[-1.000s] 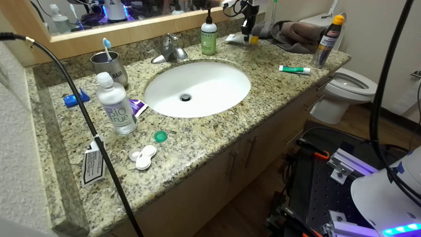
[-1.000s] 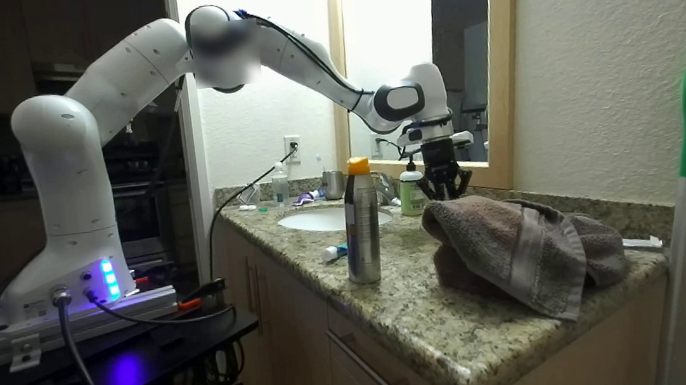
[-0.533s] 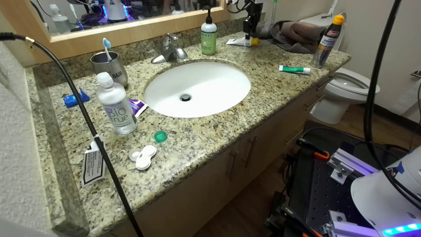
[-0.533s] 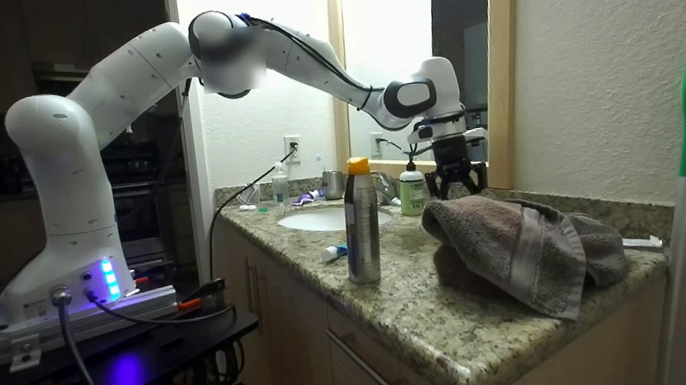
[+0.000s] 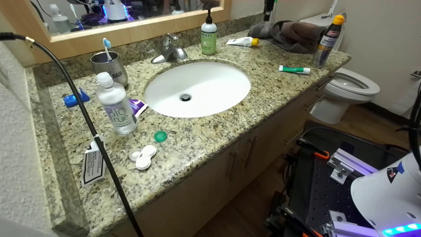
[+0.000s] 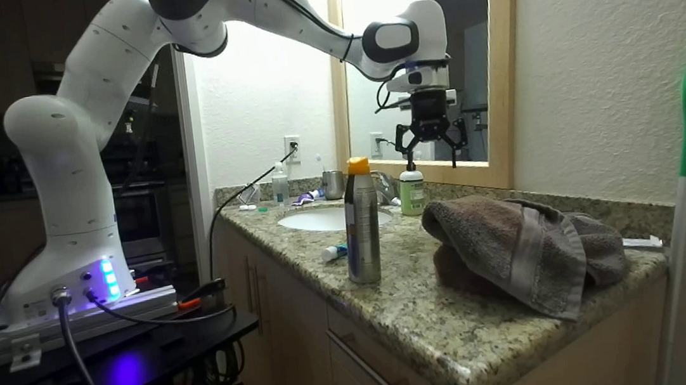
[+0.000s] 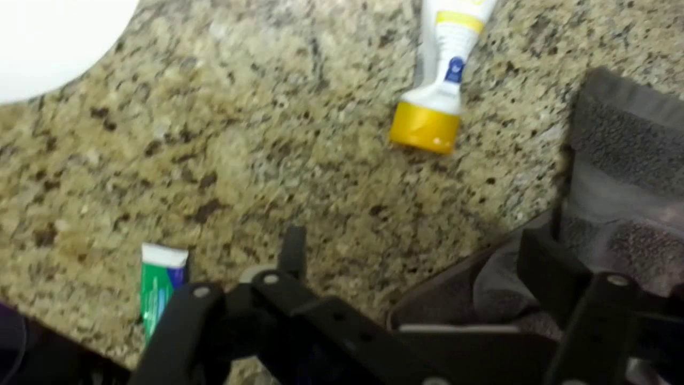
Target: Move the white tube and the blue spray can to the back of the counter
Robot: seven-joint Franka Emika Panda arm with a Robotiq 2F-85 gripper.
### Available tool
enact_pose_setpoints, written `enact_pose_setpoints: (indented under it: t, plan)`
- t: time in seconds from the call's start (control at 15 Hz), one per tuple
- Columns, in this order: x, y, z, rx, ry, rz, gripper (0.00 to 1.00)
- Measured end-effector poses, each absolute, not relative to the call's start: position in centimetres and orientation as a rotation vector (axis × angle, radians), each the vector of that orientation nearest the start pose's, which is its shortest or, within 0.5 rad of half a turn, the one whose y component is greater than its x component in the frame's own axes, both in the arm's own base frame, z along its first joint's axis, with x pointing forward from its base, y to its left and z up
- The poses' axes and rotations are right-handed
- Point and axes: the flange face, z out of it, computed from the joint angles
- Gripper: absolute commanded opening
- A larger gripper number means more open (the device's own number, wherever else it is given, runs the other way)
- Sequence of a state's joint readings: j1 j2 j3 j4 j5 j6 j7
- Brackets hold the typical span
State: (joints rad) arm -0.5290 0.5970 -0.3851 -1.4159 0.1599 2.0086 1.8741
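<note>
The white tube (image 5: 241, 41), with a yellow cap, lies flat on the granite counter (image 5: 263, 92) towards the back, between the soap bottle and the towel. In the wrist view the tube (image 7: 449, 69) lies beyond my fingertips, apart from them. My gripper (image 6: 433, 161) hangs in the air above the rear of the counter, open, with nothing between its fingers. The blue spray can (image 5: 325, 44) stands upright near the front edge at the toilet end; an exterior view shows the can's silver side (image 6: 363, 228).
A crumpled grey towel (image 6: 513, 238) covers part of the counter's end. The green soap bottle (image 6: 412, 195) stands close to my gripper, by the mirror. A small green tube (image 5: 293, 69) lies near the can. The sink (image 5: 197, 75) and faucet (image 5: 171, 49) occupy the middle.
My gripper has come off the white tube, opened wide and risen well above the counter. The tube now lies flat where it was let go. The spray can has not moved.
</note>
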Motion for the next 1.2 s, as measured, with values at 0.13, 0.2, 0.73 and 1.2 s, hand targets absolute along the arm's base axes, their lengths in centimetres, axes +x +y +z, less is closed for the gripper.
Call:
enact_pose_setpoints:
  t: [0.13,0.2,0.73,1.2]
  plan:
    - [44.9,-52.0,38.9,-0.72,3.15,-0.046,1.0]
    - [43.2,-51.7,39.3,-0.799,3.161,-0.019,1.0]
    - [41.1,-50.8,39.7,-1.021,3.173,-0.002,1.0]
    - [29.2,-57.8,42.5,-0.628,3.204,-0.012,1.0]
